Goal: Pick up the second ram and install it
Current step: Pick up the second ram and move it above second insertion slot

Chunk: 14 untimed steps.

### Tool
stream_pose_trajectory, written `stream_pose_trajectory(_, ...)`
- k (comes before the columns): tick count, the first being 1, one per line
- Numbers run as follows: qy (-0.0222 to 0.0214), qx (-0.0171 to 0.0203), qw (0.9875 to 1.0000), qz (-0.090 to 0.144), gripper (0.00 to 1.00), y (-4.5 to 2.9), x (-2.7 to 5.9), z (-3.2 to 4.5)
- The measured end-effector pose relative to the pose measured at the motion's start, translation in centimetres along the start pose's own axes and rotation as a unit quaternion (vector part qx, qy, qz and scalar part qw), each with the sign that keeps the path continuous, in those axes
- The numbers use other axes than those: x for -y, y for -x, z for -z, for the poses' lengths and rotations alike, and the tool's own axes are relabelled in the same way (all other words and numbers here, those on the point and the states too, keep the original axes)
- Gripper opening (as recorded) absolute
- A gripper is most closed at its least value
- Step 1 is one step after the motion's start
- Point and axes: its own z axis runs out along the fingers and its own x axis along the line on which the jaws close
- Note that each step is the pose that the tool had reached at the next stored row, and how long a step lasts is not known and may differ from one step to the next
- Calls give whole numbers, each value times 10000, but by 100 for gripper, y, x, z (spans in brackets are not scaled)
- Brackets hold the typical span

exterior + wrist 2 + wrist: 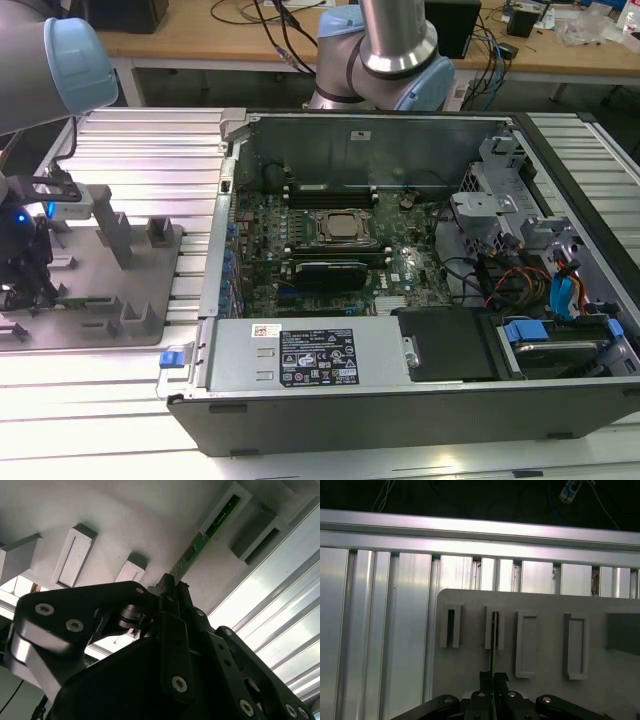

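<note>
Grey plastic, the holder tray (150,275) lies beneath my fingers (487,679) at the exterior view's left, on the ribbed aluminium worktop (150,150). My fingers are closed on the ram stick (492,652), a thin green board that both wrist views show edge-on. Its near end is pinched between my fingertips. Its far end sits in the slot of an upright post (488,627) just ahead of them. In the second wrist view the ram stick (204,536) runs straight out from my fingertips into that post. More slotted posts stand on either side of it, apart from my fingers.

Well away from my fingers, toward the exterior view's right, an open computer case (400,400) lies on the same worktop. Inside it I see a green motherboard (400,272) with a square silver processor (343,227) near its middle. Farther off is a tangle of cables (500,280) beside blue drive brackets (525,332).
</note>
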Motion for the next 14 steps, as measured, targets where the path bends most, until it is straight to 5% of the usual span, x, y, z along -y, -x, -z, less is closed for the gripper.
stream_pose_trajectory(1, -1, 0, 10000, 0, 10, 0, 0, 0)
stream_pose_trajectory(6, -1, 0, 10000, -9, 9, 0, 0, 2)
stream_pose_trajectory(14, -11, 20, 9989, -470, 9, 0, 1, -11)
